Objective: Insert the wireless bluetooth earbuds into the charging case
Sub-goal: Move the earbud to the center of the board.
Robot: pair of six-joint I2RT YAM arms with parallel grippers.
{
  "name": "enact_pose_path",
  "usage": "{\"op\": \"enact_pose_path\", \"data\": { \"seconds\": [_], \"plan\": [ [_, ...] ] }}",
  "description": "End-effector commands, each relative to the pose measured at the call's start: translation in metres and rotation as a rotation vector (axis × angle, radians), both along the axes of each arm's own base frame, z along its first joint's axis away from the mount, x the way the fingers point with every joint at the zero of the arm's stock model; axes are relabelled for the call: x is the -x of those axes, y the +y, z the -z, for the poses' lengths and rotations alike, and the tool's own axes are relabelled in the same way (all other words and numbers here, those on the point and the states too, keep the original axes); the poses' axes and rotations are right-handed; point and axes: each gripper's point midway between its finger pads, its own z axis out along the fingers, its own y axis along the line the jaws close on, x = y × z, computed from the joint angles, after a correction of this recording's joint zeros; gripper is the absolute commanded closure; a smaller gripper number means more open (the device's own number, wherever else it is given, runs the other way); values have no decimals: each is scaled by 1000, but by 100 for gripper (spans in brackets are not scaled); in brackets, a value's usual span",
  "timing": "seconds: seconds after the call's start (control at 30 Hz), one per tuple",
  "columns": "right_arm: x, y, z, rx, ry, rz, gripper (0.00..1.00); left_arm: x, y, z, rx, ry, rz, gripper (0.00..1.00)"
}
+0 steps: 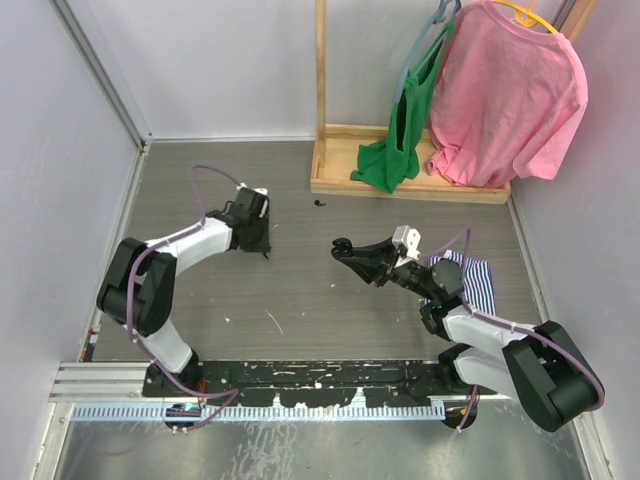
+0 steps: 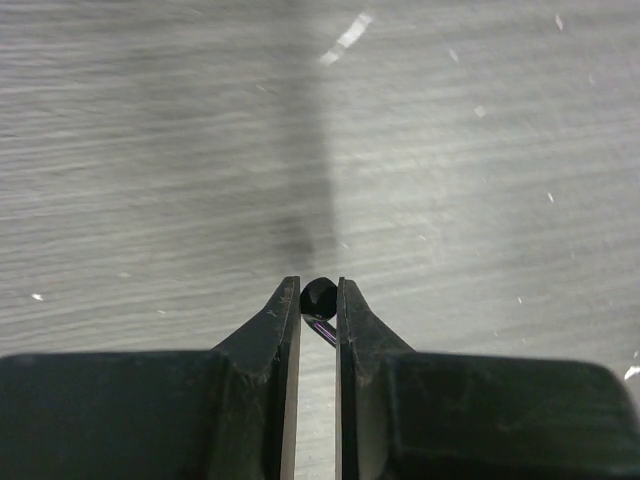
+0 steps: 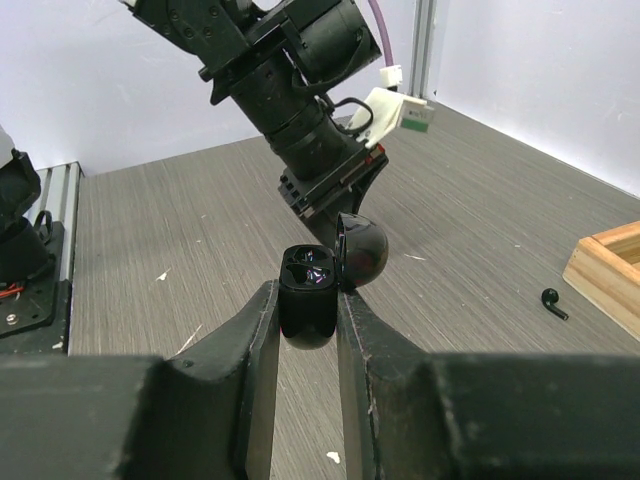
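The grey wood-grain table is spanning the whole cell floor and carrying scattered white flecks and scuffs. Pale walls are closing it in at left and back, and an aluminium rail is running along the near edge by the arm bases. At back right a wooden rack base is sitting on the surface, with a green garment and a pink shirt hanging above it. A blue-striped cloth is lying beneath the right arm. The left gripper is pointing down at the table left of centre, its jaws narrowed to a slit and pinching a small black earbud at the very tips. Whether that earbud is touching the surface cannot be told. The right gripper is clamping the black charging case by its sides, raised above the table near centre with its mouth facing up and its hinged lid standing open. The contents of the cavity are unclear. The two grippers are sitting well apart. A loose earbud, also black, is lying on the table near the rack base, away from both grippers.
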Motion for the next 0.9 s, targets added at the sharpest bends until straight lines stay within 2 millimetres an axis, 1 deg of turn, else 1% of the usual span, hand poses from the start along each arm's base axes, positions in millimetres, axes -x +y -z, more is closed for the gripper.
{"op": "enact_pose_path", "data": {
  "seconds": [0.0,0.2,0.3,0.4,0.63,0.73,0.87],
  "plan": [
    [-2,-2,-27,-40,-91,20,99,19,-17,-9,-76,-16,106,87],
    [-3,-1,-25,-38,-85,20,99,39,-29,3,-166,4,142,85],
    [-2,-1,-25,-36,-83,18,99,48,-39,12,-168,17,182,82],
    [-3,0,-25,-36,-79,17,99,52,-42,17,-164,31,181,78],
    [-4,0,-24,-35,-75,19,99,56,-46,14,-107,32,126,65],
    [-4,0,-23,-33,-73,19,99,58,-50,8,-63,21,101,59],
    [-4,0,-24,-34,-74,19,99,60,-49,-1,-26,12,68,57]
  ]
}}
